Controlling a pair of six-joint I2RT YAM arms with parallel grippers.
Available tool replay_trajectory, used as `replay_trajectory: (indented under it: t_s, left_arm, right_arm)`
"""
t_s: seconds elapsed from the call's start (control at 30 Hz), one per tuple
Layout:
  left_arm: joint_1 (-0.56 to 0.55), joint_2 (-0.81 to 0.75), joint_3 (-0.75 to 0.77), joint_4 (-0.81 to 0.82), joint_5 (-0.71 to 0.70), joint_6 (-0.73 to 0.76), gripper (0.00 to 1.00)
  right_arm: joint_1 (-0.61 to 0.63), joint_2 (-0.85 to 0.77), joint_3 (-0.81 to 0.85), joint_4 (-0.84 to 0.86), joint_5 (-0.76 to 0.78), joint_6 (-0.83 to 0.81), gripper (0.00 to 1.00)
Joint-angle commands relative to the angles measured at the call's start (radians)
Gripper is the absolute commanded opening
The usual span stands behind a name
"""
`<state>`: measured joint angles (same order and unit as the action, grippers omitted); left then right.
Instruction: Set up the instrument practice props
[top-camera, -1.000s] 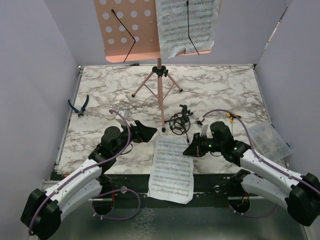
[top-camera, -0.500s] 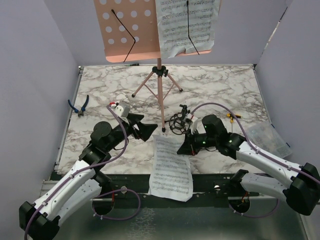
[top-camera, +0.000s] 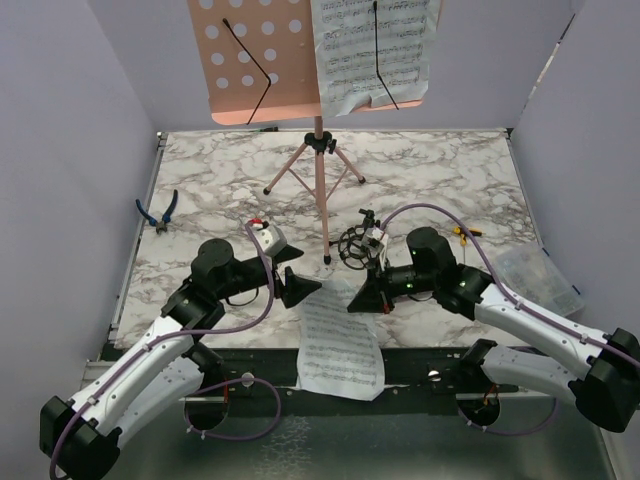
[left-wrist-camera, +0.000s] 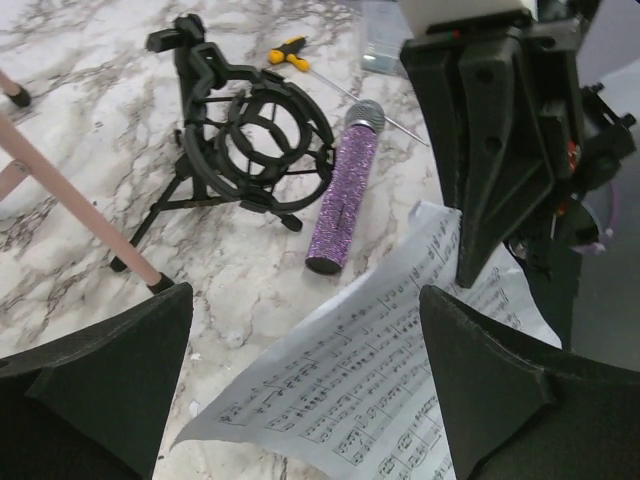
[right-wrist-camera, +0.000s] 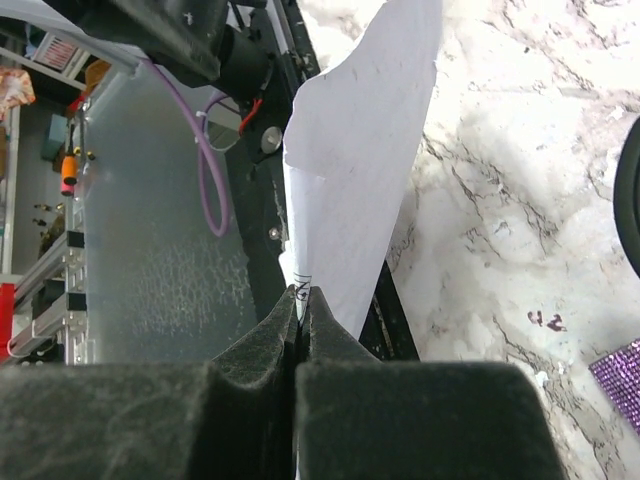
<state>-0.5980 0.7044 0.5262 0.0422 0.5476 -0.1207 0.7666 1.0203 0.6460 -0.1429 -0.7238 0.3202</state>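
The right gripper (right-wrist-camera: 298, 296) is seen pressed together on the far edge of a loose sheet-music page (right-wrist-camera: 365, 150). That edge is pinched between the two fingers and raised off the marble table (top-camera: 450, 170). The rest of the page is draped toward the table's near edge, between the two arms. The left gripper (left-wrist-camera: 305, 295) is held just beside it, above the page's left side, with its jaws spread wide and nothing between them.

Just beyond the page, the glittery purple microphone (left-wrist-camera: 342, 200) is laid flat on the table. It is placed just beside the small black tripod shock-mount (left-wrist-camera: 255, 140), which is stood upright. A yellow-handled screwdriver (left-wrist-camera: 292, 52) is seen behind them.

Farther back, the pink perforated music stand (top-camera: 260, 60) is stood on its tripod legs. A second page (top-camera: 372, 45) is held on its right half by a wire clip. Blue-handled pliers (top-camera: 158, 210) are seen near the table's left edge.
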Motion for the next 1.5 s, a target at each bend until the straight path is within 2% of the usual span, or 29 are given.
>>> replay_trajectory:
  t_s: [0.0, 0.4, 0.83, 1.07, 1.23, 1.37, 1.47]
  left_arm:
    - [-0.003, -0.039, -0.019, -0.013, 0.163, 0.078, 0.95]
    - [-0.003, -0.039, -0.011, -0.077, 0.214, 0.173, 0.94]
    - [-0.003, 0.069, 0.048, -0.087, 0.301, 0.148, 0.8]
    - [-0.004, 0.072, 0.056, -0.087, 0.302, 0.154, 0.77]
    - [-0.003, 0.041, 0.05, -0.087, 0.228, 0.188, 0.81]
    - [-0.003, -0.026, 0.048, -0.087, 0.076, 0.226, 0.86]
    - [-0.004, -0.092, 0.041, -0.087, -0.089, 0.25, 0.89]
  right_arm:
    - [0.005, -0.015, 0.015, 0.04, -0.064, -0.022, 0.0]
    - [0.006, -0.011, 0.063, 0.048, -0.118, -0.02, 0.01]
    - [0.007, 0.004, 0.089, 0.046, -0.131, -0.02, 0.01]
    - [0.007, 0.008, 0.089, 0.049, -0.123, -0.019, 0.01]
    - [0.007, 0.008, 0.085, 0.052, -0.098, -0.019, 0.0]
    - [0.007, -0.007, 0.074, 0.078, -0.035, 0.008, 0.0]
    - [0.006, -0.009, 0.075, 0.084, 0.023, 0.027, 0.0]
